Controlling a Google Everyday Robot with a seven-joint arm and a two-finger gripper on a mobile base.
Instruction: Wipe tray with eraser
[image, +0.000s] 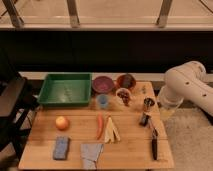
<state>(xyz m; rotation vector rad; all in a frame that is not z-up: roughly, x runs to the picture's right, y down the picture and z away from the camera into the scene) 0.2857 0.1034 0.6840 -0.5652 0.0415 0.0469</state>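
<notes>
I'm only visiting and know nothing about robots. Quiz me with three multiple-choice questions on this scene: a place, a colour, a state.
1. The tray sits: A at the table's back left; B at its front right; C on the floor.
2. The spongy block is: A red; B blue; C white.
3. The eraser is: A inside the tray; B lifted in the air; C lying on the table.
Answers: 1 A, it fills the back left corner. 2 B, it is plainly blue. 3 C, it lies on the wood, apart from the hand at the table's right edge.
</notes>
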